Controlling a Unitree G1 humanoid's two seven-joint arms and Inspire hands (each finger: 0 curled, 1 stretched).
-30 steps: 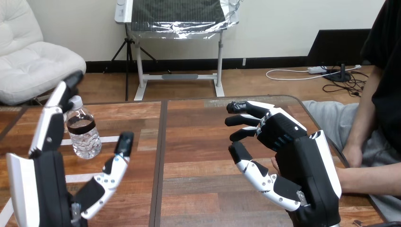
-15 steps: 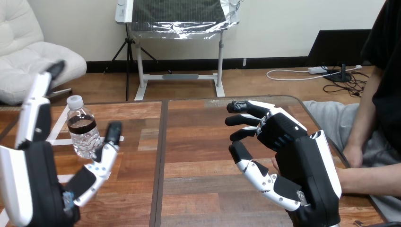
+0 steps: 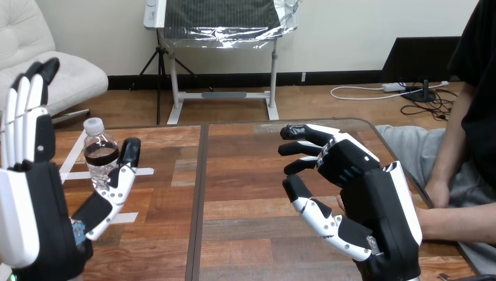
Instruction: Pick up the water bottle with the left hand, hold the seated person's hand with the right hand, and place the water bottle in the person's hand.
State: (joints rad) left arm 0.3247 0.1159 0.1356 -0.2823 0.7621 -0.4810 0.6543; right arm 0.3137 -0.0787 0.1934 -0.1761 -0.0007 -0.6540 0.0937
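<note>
A clear water bottle (image 3: 102, 153) with a white cap and dark label stands upright on the left part of the wooden table (image 3: 245, 175). My left hand (image 3: 36, 228) is raised just left of it and open. Its fingers (image 3: 26, 117) point straight up and its thumb (image 3: 120, 175) reaches across the front of the bottle's lower half. My right hand (image 3: 377, 213) hovers at the right, open, with loosely bent fingers (image 3: 304, 149) pointing left. A sliver of the person's hand (image 3: 339, 202) shows under its palm. I see no finger curled round it.
The person's forearm (image 3: 459, 222) reaches in across the table's right edge, and another hand of theirs (image 3: 437, 193) rests beyond it. White tape strips (image 3: 75, 174) mark the table by the bottle. A dark seam (image 3: 199, 193) splits the tabletop.
My left hand has swung left and turned, its fingers now upright and its thumb drawn in front of the bottle. The right hand, the bottle and the person's arm have not moved.
</note>
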